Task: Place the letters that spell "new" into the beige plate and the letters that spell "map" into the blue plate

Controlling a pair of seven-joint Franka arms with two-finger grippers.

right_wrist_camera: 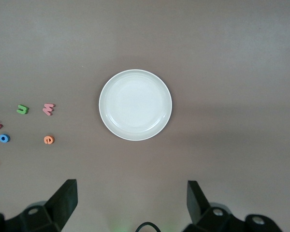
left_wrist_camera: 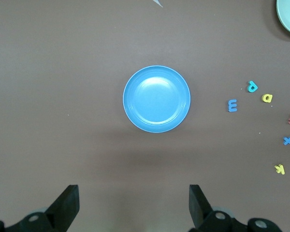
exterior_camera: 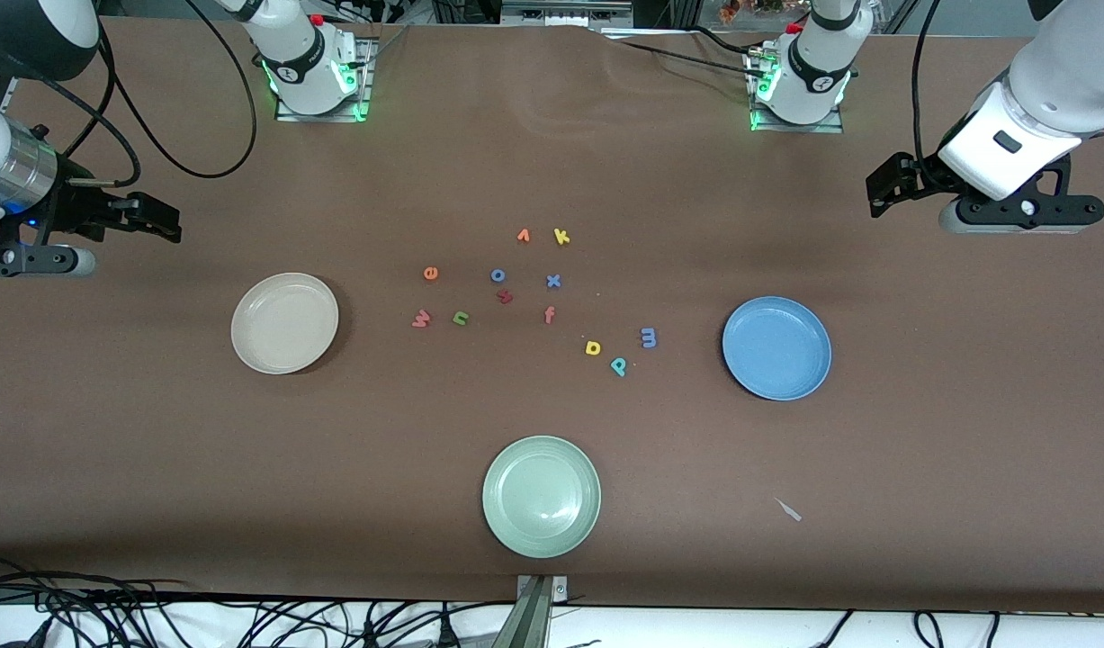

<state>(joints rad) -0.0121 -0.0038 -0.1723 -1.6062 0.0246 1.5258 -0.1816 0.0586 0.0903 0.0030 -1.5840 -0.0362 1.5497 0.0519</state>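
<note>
The loose letters (exterior_camera: 534, 297) cluster at frame centre, with one plate (exterior_camera: 284, 322) at centre-left, another plate (exterior_camera: 776, 347) at centre-right, and a third plate (exterior_camera: 541, 495) at lower centre, nearest the camera, all well apart.

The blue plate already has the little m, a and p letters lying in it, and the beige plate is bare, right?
Not quite. The blue plate holds nothing: the front view shows the m, a and p lying on the table beside it, toward the middle. The left wrist view shows the same. The beige plate is indeed bare.
</note>
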